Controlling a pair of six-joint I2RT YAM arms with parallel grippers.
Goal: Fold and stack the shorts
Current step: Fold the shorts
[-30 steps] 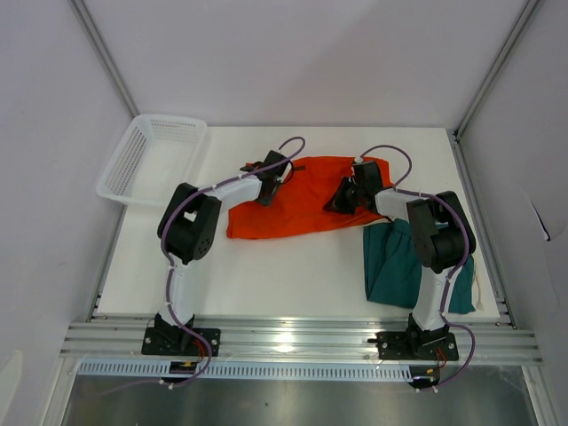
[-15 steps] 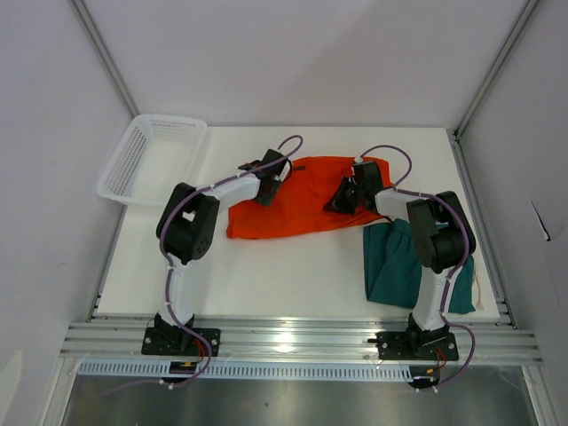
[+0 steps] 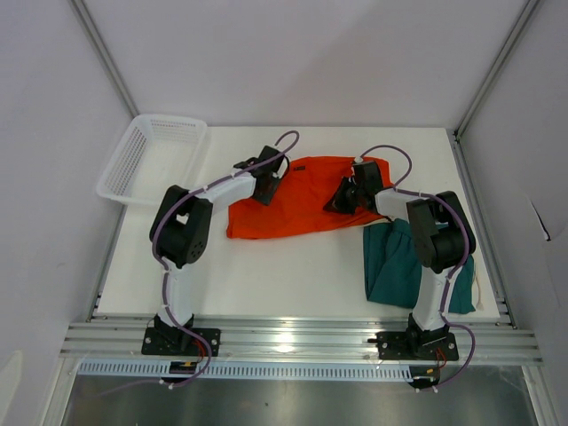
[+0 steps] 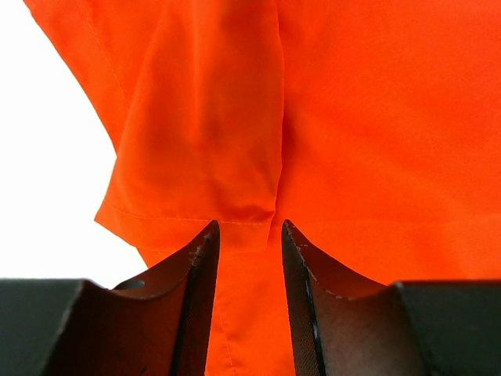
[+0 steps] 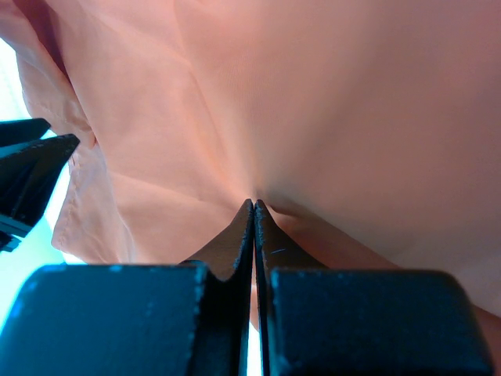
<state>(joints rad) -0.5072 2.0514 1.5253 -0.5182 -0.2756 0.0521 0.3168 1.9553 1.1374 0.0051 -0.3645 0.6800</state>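
Narrowly parted, the left claw [image 4: 246, 227] sits over the orange shorts [image 4: 352, 117] while the right claw [image 5: 253, 205] pinches their cloth.

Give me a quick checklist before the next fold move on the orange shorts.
1. Grip of right claw on orange shorts: ok, shut on fabric.
2. Grip of left claw on the same fabric: not ok, jaws apart over the cloth.
3. Fold finished: cannot tell.
4. Orange pair stacked with teal shorts: not ok, the teal pair lies beside it, near right.
5. Path free of basket: ok, it sits at the far left corner.
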